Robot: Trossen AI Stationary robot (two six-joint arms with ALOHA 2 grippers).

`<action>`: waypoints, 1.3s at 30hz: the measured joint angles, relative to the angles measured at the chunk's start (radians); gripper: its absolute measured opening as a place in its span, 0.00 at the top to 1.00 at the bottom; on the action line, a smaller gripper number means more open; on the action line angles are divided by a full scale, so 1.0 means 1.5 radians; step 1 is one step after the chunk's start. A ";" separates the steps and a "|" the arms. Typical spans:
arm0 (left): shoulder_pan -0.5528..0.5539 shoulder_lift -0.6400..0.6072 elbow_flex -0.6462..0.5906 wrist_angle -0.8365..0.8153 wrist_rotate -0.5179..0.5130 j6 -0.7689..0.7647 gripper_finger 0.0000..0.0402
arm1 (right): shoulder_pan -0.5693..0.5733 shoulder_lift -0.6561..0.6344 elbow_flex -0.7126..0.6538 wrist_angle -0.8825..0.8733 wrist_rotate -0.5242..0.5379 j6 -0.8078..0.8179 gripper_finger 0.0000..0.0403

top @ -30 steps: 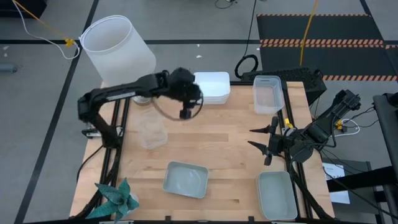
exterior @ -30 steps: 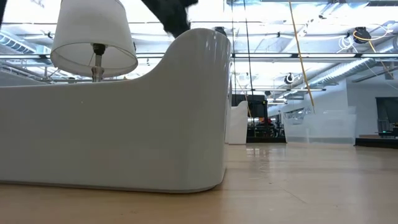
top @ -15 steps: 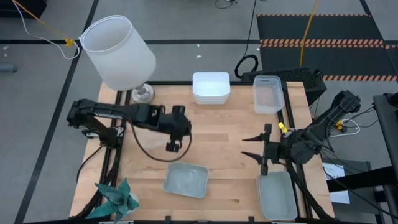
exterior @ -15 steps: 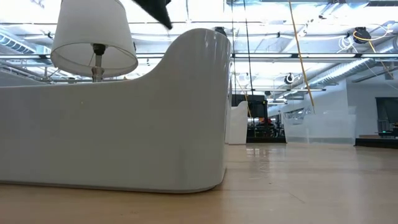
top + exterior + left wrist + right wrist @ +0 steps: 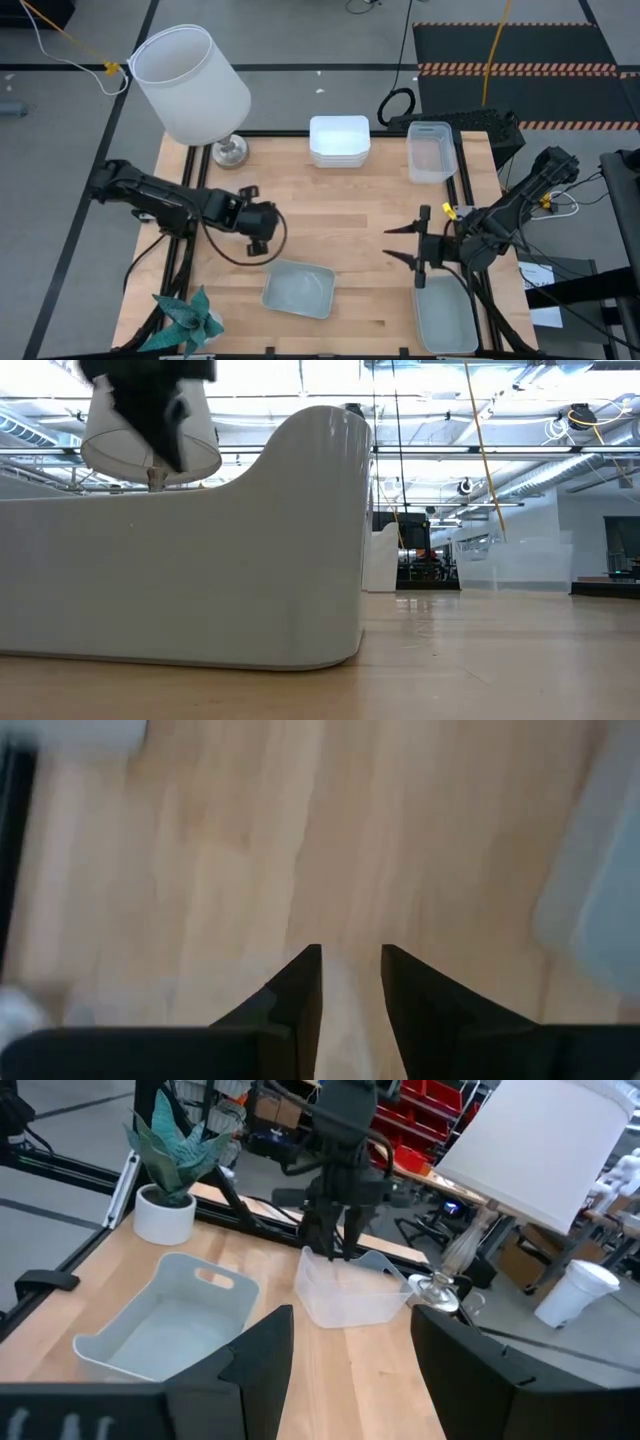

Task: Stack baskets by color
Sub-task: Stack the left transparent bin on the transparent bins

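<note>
Left end effector holds nothing (narrowly parted).

Both robot arms are black all over. The left arm is made of long thin tubes joined by round, chunky parts, and a black cable hangs from it in a loop near its end effector. The right arm has a small yellow bit on it near its end effector, and thin wires by its far end. Each end effector has two flat, pointed black fingers.
</note>
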 joint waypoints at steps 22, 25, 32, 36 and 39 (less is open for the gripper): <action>-0.105 -0.062 -0.133 -0.071 0.044 -0.233 0.44 | -0.006 -0.008 0.000 0.000 0.000 -0.017 0.51; -0.136 -0.062 -0.133 -0.077 0.046 -0.237 0.46 | -0.006 -0.008 0.000 0.000 0.000 -0.019 0.51; -0.190 -0.062 -0.138 -0.105 0.020 -0.233 0.51 | -0.006 -0.008 0.000 0.000 -0.001 -0.016 0.51; -0.191 -0.062 -0.169 -0.098 0.008 -0.234 0.53 | -0.006 -0.008 0.000 0.001 -0.001 -0.016 0.51; -0.183 -0.061 -0.201 -0.098 0.005 -0.236 0.54 | -0.006 -0.008 0.000 0.003 -0.001 -0.018 0.51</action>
